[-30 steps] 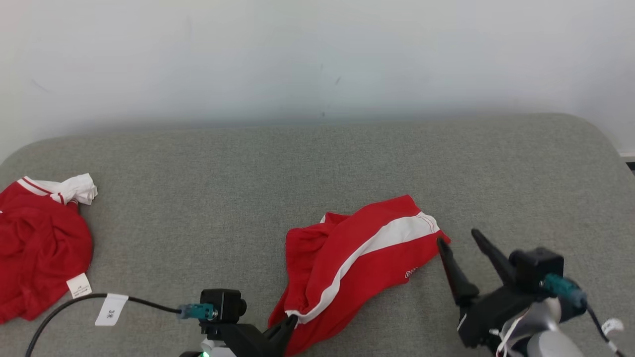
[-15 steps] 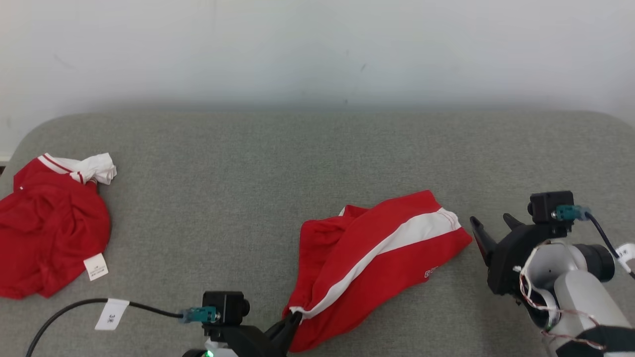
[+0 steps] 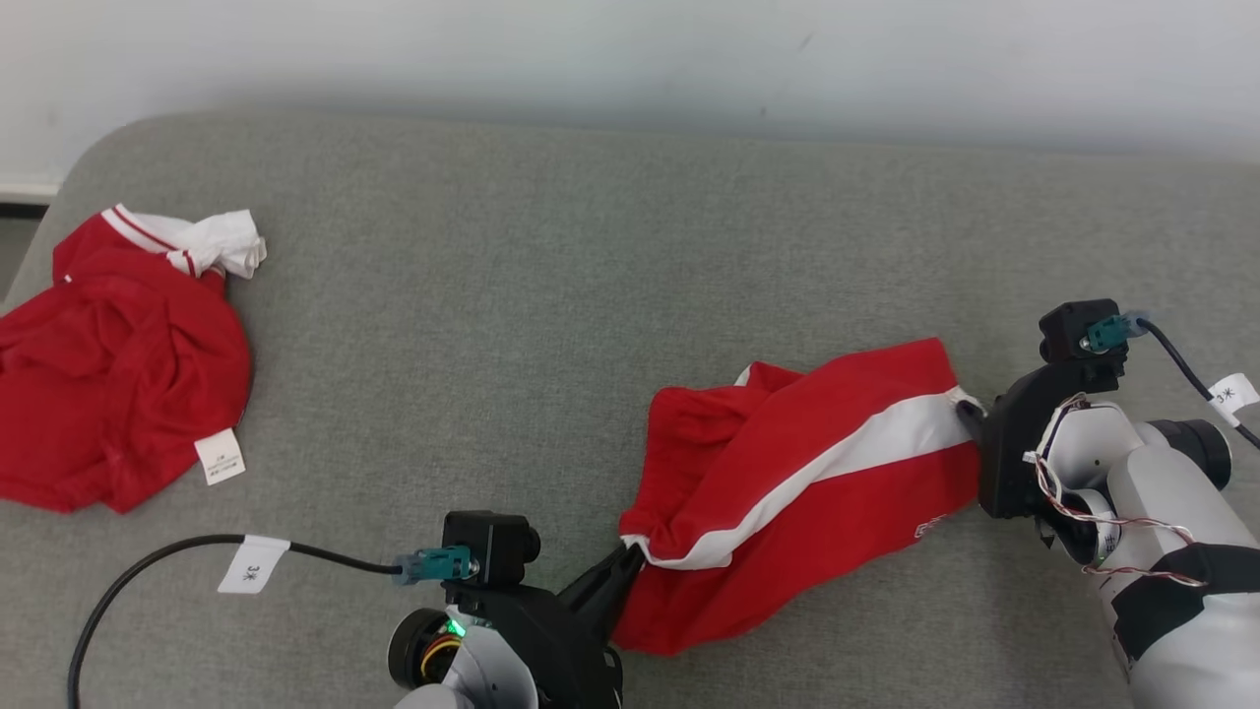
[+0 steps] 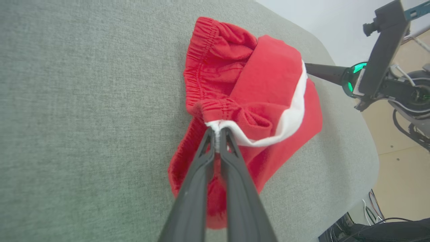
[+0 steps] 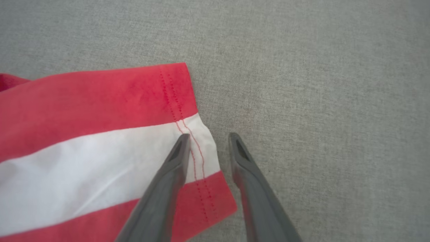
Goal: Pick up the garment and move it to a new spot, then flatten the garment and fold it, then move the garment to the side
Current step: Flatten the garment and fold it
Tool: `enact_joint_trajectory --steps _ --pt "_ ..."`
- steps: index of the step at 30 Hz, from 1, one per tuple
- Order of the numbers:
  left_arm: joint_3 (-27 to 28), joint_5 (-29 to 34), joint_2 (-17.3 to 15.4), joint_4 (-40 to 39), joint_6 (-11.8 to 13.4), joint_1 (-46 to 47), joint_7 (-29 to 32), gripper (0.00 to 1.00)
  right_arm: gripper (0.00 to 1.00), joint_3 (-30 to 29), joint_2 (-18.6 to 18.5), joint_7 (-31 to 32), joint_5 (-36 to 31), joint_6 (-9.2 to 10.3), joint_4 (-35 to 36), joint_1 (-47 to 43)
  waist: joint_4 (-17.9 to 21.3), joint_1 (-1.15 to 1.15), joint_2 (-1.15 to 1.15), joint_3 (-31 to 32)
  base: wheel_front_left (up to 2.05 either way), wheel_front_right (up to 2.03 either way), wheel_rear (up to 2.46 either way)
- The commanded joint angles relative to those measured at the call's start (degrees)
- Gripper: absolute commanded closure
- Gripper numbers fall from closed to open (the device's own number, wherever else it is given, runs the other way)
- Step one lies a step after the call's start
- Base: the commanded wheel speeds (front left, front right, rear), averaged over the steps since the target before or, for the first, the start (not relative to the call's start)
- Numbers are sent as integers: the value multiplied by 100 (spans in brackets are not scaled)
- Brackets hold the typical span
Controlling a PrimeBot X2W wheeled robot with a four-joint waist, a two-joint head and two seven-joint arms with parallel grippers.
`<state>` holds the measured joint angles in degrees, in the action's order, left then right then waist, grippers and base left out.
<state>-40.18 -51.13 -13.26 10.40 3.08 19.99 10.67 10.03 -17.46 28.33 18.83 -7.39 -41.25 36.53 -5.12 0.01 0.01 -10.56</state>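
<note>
Right gripper [image 5: 210, 136] has swung in from beside the garment [image 3: 807, 463] to its hem. Its jaws are apart, one finger over the white stripe, the other over bare couch [image 3: 492, 295], probably not yet pinching. Left gripper [image 4: 218, 131] is clamped on the waistband corner. Garment lies crumpled mid-couch. With both ends held, it could be stretched flat.

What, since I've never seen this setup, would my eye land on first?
Red shorts with a white stripe lie on the grey cushion. The left gripper is shut on the waistband; the right gripper stands open over the hem. Another red garment lies crumpled at far left.
</note>
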Motion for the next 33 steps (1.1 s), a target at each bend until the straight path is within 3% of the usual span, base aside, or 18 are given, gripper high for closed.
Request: enact_joint_trajectory --steps 1,6,8,9,12,17,18,19,20,21,22,33 --pt "-5 63 7 6 -15 65 -34 100 61 38 -32 32 78 -20 -60 64 -167 -1 -1 -180 0 0 0" --pt "-45 54 17 40 -65 115 -17 100 73 136 -78 123 167 -20 -290 101 -195 -1 -1 -184 0 0 0" --pt "-41 36 7 49 -63 108 -18 100 60 154 -100 142 183 -15 -360 122 -197 -1 -1 -175 0 0 0" --pt "-40 29 5 54 -57 108 -17 100 60 165 -105 144 203 -15 -380 122 -197 -1 -1 -171 0 0 0" --pt "-37 16 -5 73 -37 114 -9 100 75 201 -113 242 251 -15 -462 112 -196 -1 -1 -164 0 0 0" --pt "-17 18 -46 86 -16 102 -27 100 83 262 -114 435 348 -15 -563 29 -194 -1 -1 -143 0 0 0" --pt "-9 15 -55 85 -13 92 -34 100 100 274 -129 451 369 -15 -566 9 -192 -1 -1 -135 0 0 0" --pt "9 0 -88 89 -3 66 -40 78 100 285 -167 412 370 -14 -554 -18 -187 -1 -1 -115 0 0 0" --pt "28 -13 -100 91 15 49 -49 63 100 285 -167 356 375 -14 -531 -30 -182 -1 -1 -105 0 0 0" --pt "44 -17 -119 90 29 31 -59 27 100 282 -177 293 375 -14 -504 -37 -176 -1 -1 -95 0 0 0" --pt "63 -26 -139 89 35 14 -54 2 100 281 -195 238 370 -14 -491 -34 -171 -1 -1 -88 0 0 0" --pt "182 -216 -252 9 99 -119 37 0 100 261 -314 -156 235 -13 -588 20 -161 -1 -1 -23 0 0 0"
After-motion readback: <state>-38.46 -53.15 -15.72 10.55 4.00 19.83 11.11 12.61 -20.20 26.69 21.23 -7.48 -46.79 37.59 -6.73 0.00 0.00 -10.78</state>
